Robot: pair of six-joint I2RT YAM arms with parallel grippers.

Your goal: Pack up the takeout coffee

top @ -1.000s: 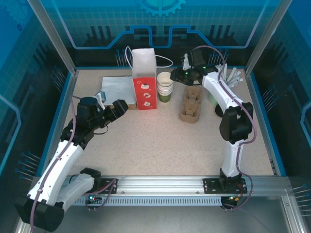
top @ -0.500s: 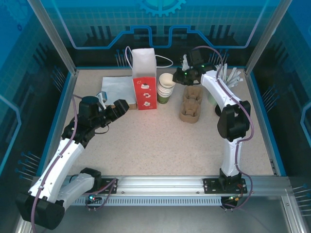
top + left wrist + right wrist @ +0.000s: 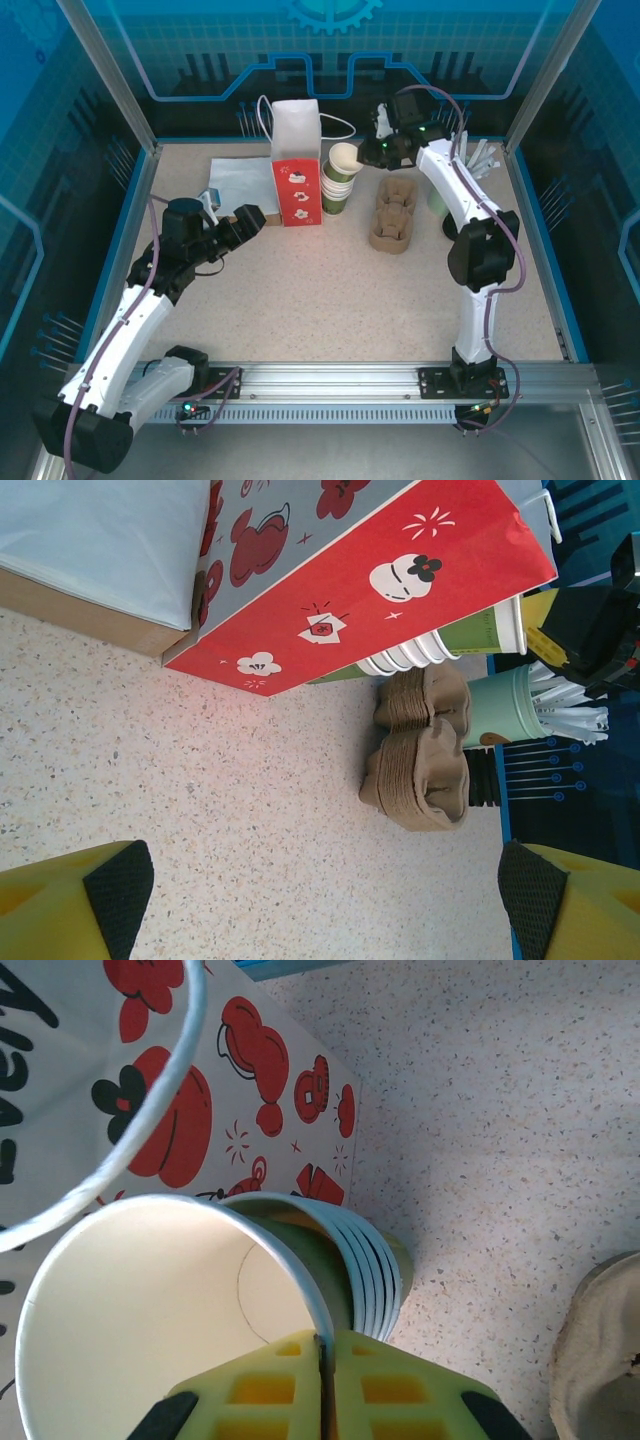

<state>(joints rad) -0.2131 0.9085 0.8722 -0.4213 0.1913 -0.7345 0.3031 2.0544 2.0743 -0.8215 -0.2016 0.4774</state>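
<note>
The takeout coffee cup (image 3: 150,1310), dark green outside and white inside, is tilted and partly raised out of a stack of like cups (image 3: 375,1270). My right gripper (image 3: 325,1360) is shut on its rim, one finger inside and one outside. From above, the cup (image 3: 344,157) leans over the stack (image 3: 338,192), right of the red and white paper bag (image 3: 297,165), with the right gripper (image 3: 372,152) beside it. My left gripper (image 3: 245,218) hovers open over bare table left of the bag, and the left gripper (image 3: 325,890) holds nothing.
Stacked brown pulp cup carriers (image 3: 393,215) lie right of the cups. A pale-green pot (image 3: 510,705) of white wrapped sticks (image 3: 478,157) stands at the back right. A white sheet on a brown board (image 3: 238,180) lies left of the bag. The bag's cord handle (image 3: 150,1130) loops over the cup.
The right gripper has lifted and tilted the top cup up out of the stack, drawing slightly toward the back. The left arm has hardly moved.
</note>
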